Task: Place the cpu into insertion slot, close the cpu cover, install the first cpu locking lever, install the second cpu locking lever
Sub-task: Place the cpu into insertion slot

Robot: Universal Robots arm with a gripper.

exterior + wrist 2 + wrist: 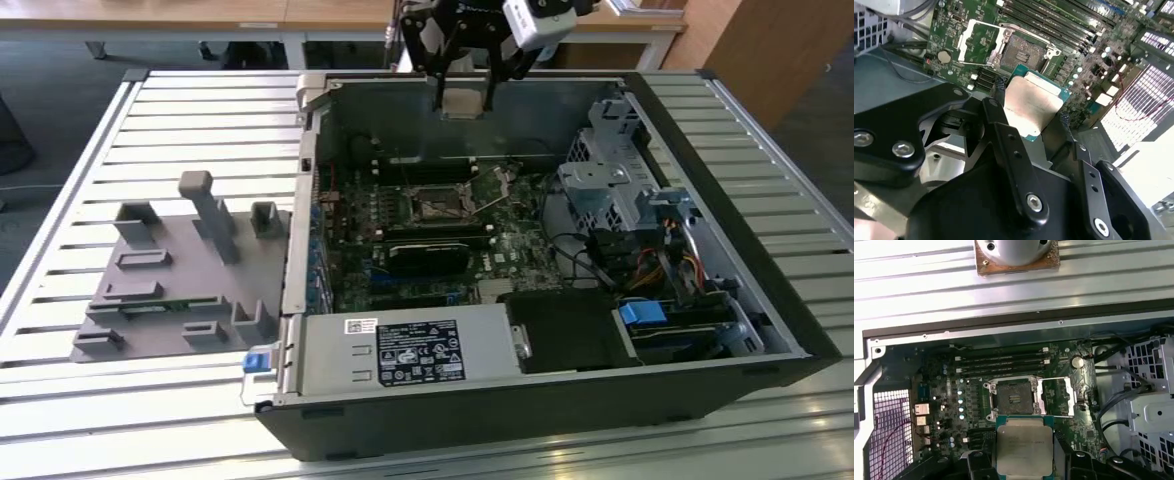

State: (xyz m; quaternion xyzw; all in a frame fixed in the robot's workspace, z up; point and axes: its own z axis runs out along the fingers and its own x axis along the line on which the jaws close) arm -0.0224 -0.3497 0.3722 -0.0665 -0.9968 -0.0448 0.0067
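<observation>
Aloft, one pincer (1031, 100) clamping one cpu (1024, 450), one insertion slot (1013, 400), uncovered

Slatted metal tbl (134, 400), wood desks (160, 12)

my gripper (462, 98) hangs well above the insertion slot (435, 207), fingers (996, 112) pointing down toward it and pinching the cpu (463, 106) by two opposite edges; my arm (457, 22) holds still above the slot.
</observation>
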